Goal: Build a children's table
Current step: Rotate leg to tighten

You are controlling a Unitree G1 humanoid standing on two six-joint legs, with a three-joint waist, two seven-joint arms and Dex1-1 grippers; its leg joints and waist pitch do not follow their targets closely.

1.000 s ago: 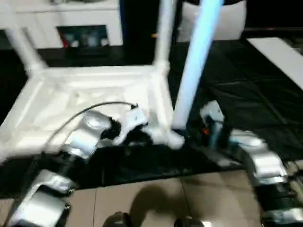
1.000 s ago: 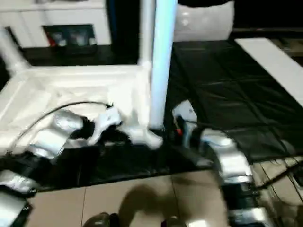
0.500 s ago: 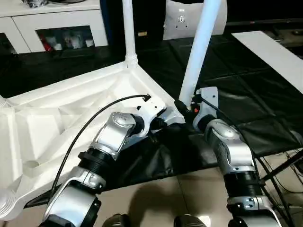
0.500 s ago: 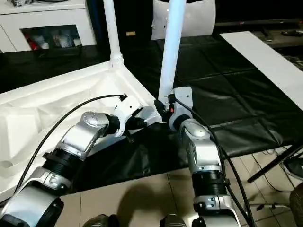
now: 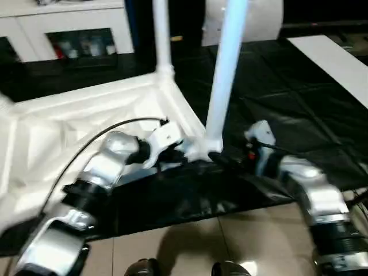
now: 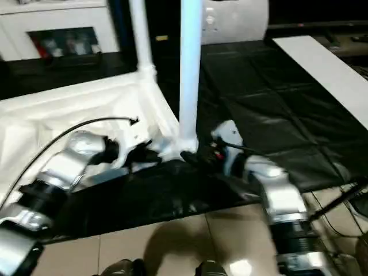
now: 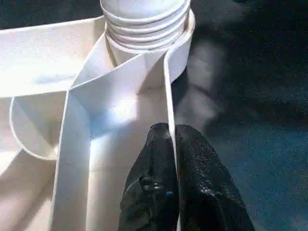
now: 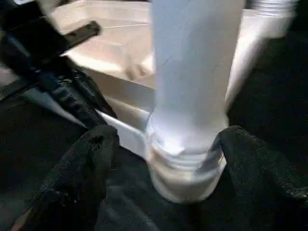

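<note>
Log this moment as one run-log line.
left gripper: shut on table top rim | right gripper: open around near leg at corner socket | far leg: upright in socket

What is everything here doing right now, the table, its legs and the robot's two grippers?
Tabletop: upside down, ribs facing up.
Near leg: upright in its corner socket.
Far leg: upright in its socket.
Left gripper: shut on the tabletop's rim.
Right gripper: open, fingers either side of the near leg's base.

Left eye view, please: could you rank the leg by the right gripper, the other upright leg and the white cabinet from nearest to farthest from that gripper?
Measured from the right gripper:
1. Near leg, standing just to its left, at the tabletop's near corner.
2. Other upright leg, at the far corner socket.
3. White cabinet, along the back, left.
</note>
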